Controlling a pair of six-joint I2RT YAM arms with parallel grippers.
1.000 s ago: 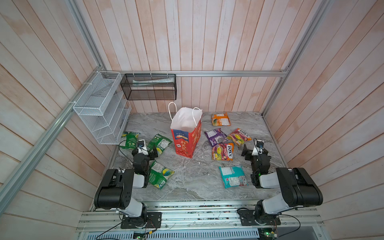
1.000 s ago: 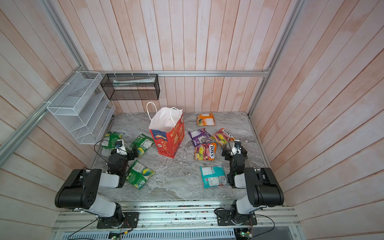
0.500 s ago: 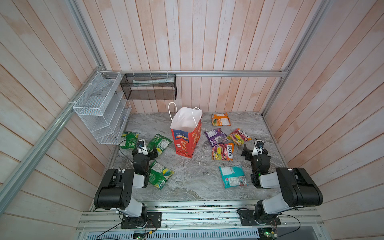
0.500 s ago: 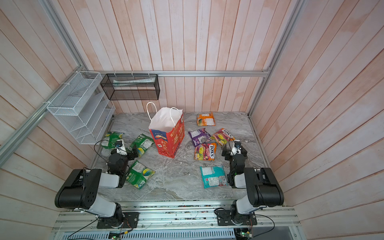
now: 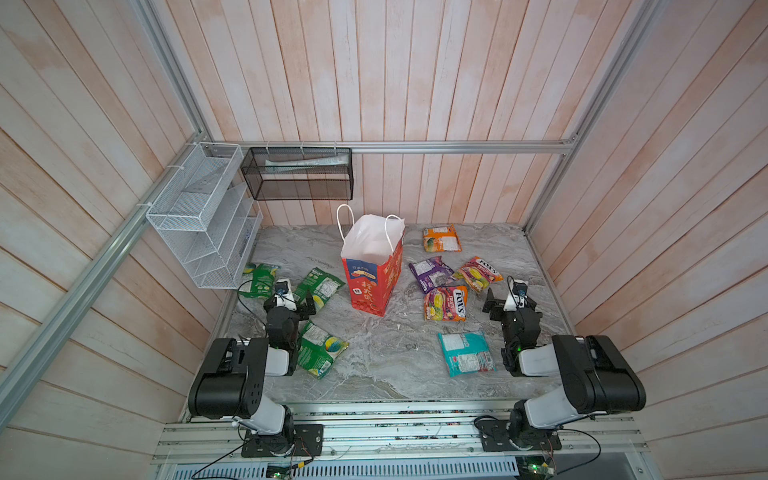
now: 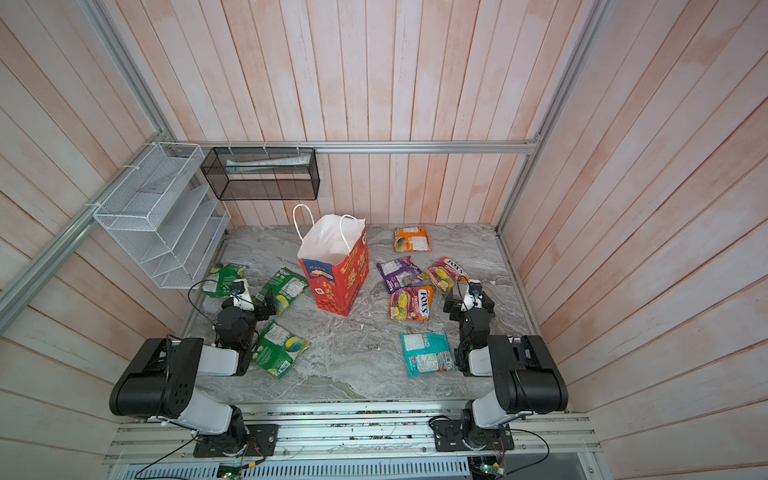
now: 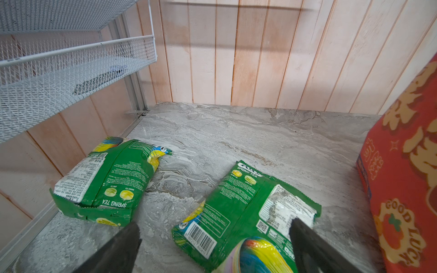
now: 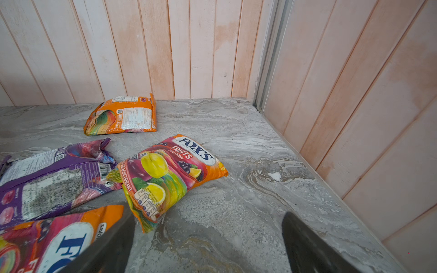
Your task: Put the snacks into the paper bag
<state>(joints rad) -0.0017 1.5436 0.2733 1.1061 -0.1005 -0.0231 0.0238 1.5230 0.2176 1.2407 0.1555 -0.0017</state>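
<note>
- Placement suits both your arms: the paper bag (image 5: 371, 270) stands upright in the middle of the table (image 5: 395, 365), mouth up and wide, between 2 groups of snacks.
- On your left lie 3: the far green packet (image 5: 258, 279) by the wall, the middle green packet (image 5: 319, 286) just beside the bag, and the near green packet (image 5: 320, 349) by the arm.
- On your right lie 5: the orange packet (image 5: 441, 239), the purple packet (image 5: 430, 272) touching the far FOX'S packet (image 5: 478, 272), the near FOX'S packet (image 5: 445, 303) and the teal packet (image 5: 465, 353).
- Your left gripper (image 7: 214, 227) hangs low over the middle green packet, jaws spread wide, holding nothing.
- Your right gripper (image 8: 208, 217) is equally wide and empty, with the far FOX'S packet just ahead.
- Inside the bag only white lining shows. You can see no packet in it, though its bottom is hidden.
- The white wire rack (image 5: 195, 216) looks mostly bare.
- The black mesh basket (image 5: 297, 172) holds 1 pale item I cannot identify.
</note>
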